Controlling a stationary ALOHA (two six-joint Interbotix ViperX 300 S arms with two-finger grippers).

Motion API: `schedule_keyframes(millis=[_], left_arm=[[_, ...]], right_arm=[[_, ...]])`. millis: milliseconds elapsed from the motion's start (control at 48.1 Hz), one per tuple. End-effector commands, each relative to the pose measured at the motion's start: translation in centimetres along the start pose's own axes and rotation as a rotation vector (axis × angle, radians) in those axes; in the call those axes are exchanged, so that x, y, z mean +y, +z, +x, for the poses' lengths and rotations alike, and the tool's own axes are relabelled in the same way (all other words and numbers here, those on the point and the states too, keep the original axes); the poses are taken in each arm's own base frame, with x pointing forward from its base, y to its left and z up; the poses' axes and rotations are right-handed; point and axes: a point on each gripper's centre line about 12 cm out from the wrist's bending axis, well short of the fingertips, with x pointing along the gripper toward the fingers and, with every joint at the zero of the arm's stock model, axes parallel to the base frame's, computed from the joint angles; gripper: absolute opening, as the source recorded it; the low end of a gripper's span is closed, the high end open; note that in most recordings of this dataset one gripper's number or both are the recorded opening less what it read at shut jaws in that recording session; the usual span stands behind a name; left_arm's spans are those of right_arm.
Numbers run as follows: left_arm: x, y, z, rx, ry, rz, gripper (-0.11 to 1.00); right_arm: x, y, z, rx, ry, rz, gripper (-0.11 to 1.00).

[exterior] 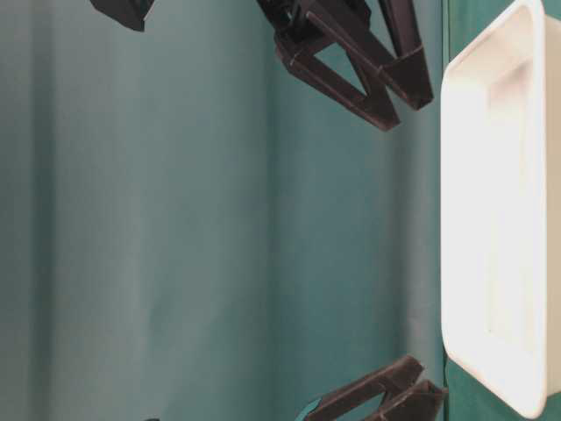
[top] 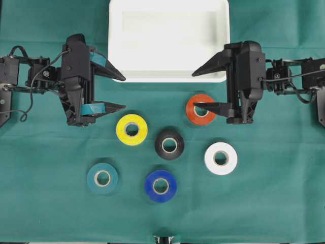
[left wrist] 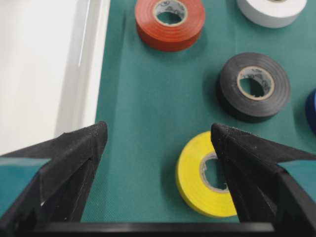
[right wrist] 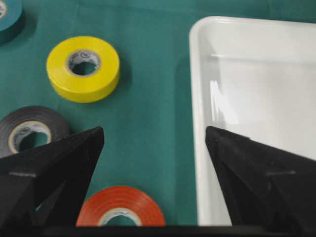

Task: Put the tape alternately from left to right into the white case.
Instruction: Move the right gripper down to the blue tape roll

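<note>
**Q:** Green cloth (top: 51,213) covers the whole table; what lies on it?

**A:** At the middle of the far edge, the white case (top: 167,76), nothing inside it. In front of it, toward the middle of the cloth, all six rolls lie flat and apart from one another: the yellow tape (top: 132,129), the red tape (top: 200,109), the black tape (top: 169,144), the white tape (top: 221,158), the teal tape (top: 102,178) and the blue tape (top: 160,185), the last two nearest the front edge.

**Q:** How do the grippers stand?

**A:** The left gripper (top: 116,91) and the right gripper (top: 203,91) both have their jaws spread wide and hold nothing. Each hangs near a front corner of the case; one right finger crosses over the red roll in the overhead view.

**Q:** Which step is in hand, and how is it done well?

**A:** By judgement, the first pick, likely the yellow roll on the left side, just beside the left gripper's nearer finger. Centre the jaws across the roll's outer wall, descend squarely so neither finger clips the black roll, close firmly, lift clear of the rim, and release low inside the case.

**Q:** Any legible writing?

**A:** Faint print rings the pale cores in the wrist views; it is too small to read. No brand can be told.
</note>
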Motion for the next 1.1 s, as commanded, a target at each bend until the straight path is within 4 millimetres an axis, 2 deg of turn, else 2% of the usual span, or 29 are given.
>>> schedule_keyframes(millis=[0, 561, 1081], left_arm=[[-0.1, 1.1, -0.1, -0.032, -0.003, -0.002, 0.95], [-0.1, 1.1, -0.1, -0.031, -0.003, -0.002, 0.95], [-0.1, 1.1, -0.1, -0.032, -0.004, -0.004, 0.95]], right_arm=[[0.7, 1.1, 0.0, -0.032, 0.019, -0.007, 0.86], [4.9, 0.3, 1.3, 0.009, 0.126, -0.003, 0.85], [10.4, 0.1, 2.9, 0.045, 0.25, -0.068, 0.85]])
